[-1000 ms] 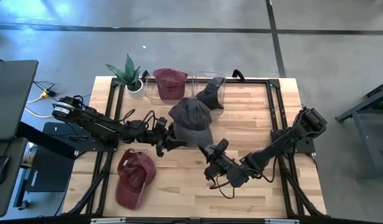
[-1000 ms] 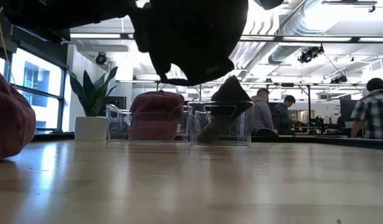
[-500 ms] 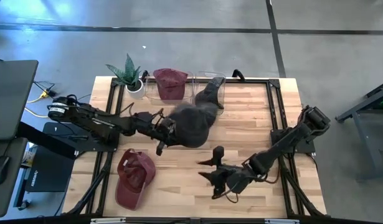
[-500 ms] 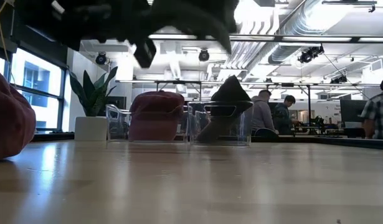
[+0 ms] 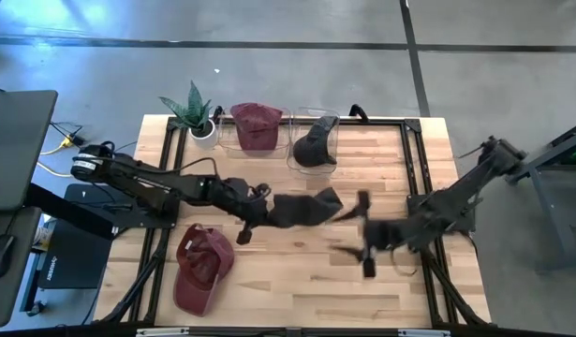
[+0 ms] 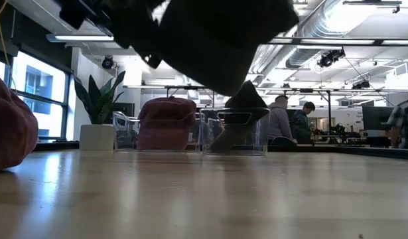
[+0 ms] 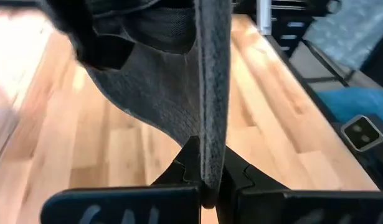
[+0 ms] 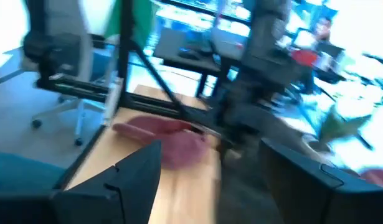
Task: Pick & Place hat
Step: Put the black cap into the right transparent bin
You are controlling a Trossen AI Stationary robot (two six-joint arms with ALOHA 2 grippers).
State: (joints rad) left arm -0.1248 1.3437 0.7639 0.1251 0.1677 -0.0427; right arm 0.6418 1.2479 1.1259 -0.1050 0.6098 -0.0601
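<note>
Grey hat [image 5: 302, 208]: handed over, now pinched by brim in left gripper [image 7: 203, 186], aloft mid-table. Right gripper [image 5: 365, 245]: jaws spread, empty (just let go), withdrawn. Placement pending.

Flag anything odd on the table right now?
The grey hat hangs crumpled above mid-table, pinched by its brim in the left hand, not lying flat. A maroon hat lies loose near the table's front left, outside the clear bins at the back. The right hand is open, holding nothing.
</note>
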